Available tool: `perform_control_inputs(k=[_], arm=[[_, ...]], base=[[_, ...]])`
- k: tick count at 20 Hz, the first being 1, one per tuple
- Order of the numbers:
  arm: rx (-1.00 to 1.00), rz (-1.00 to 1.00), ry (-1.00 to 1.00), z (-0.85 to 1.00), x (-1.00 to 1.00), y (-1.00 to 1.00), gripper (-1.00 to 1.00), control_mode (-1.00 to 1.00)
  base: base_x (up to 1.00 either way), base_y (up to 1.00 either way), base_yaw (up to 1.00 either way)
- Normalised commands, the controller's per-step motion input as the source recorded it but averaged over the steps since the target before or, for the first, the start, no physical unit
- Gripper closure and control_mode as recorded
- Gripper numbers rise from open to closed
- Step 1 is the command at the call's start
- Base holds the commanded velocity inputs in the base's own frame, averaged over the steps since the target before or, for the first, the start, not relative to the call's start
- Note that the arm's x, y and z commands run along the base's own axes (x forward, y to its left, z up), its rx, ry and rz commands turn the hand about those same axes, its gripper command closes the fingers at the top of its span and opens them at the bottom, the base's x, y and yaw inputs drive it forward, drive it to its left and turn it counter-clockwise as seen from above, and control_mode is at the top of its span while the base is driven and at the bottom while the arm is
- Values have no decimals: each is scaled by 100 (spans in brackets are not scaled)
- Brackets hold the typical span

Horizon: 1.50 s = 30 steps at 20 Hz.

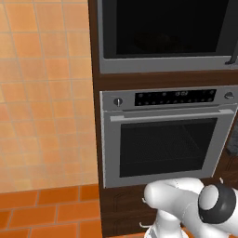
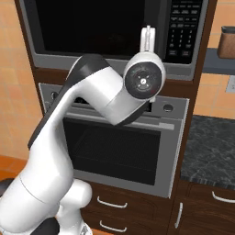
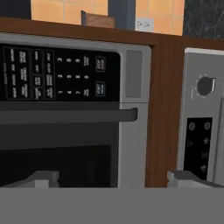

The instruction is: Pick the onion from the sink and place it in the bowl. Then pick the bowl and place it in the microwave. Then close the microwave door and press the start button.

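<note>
The microwave (image 2: 114, 32) sits built into the brown cabinet above the steel oven (image 1: 167, 135), its black glass door (image 1: 167, 28) closed flush in the grey frame. The gripper (image 3: 113, 177) hangs just before the door handle (image 3: 65, 116) and keypad (image 3: 57, 72) — its 2 fingertips (image 3: 43, 178) spread wide, grasping nothing.

Microwave door (image 1: 165, 35) shut flush; dark handle (image 3: 70, 116) juts before keypad (image 2: 182, 30). Gripper (image 3: 113, 177) apparently just short of it, fingers spread.
</note>
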Motion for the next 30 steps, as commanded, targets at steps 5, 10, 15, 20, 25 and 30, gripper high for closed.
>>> perform_control_inputs(k=[5,10,15,20,25,30], arm=[[0,0,1,-21,33,-22,-100,-100],[0,0,4,-16,50,-17,-100,-100],[0,0,7,-12,41,-37,-100,-100],[0,0,8,-13,46,-31,-100,-100],[0,1,10,-12,55,-18,-100,-100],[2,3,7,-6,46,-37,-100,-100]], base=[[0,0,0],[0,0,0],[0,0,0],[0,0,0],[0,0,0],[0,0,0]])
